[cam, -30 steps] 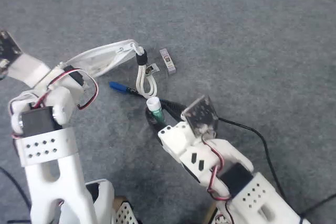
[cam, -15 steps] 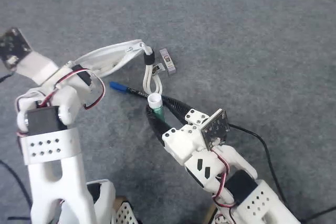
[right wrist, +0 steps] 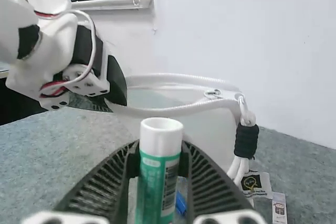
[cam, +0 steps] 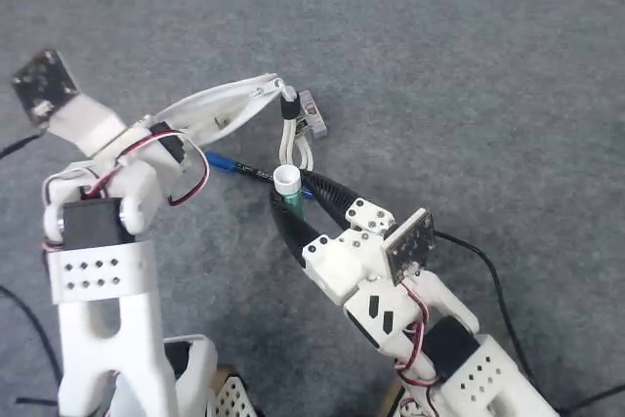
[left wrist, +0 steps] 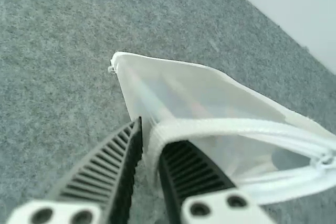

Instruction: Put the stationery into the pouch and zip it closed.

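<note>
We judge it early: the left gripper pinches the rim of the unzipped translucent white pouch, the right gripper clamps the green white-capped glue stick, and the blue pen lies outside at the pouch's 6 o'clock.

Our right jaws, black and ribbed, close on a glue stick that stands upright between them. Its green body is pinched on both sides and its white cap rises above the tips. Beyond it, on the grey bench, we see the pouch, white and translucent, with its mouth open. The left jaws grip the pouch's rim at one end, with the white left arm above them. At the other end a white strap with a black sleeve hangs down, a paper tag beside it. A bit of blue pen shows just behind the glue stick. A white wall stands behind.
</note>
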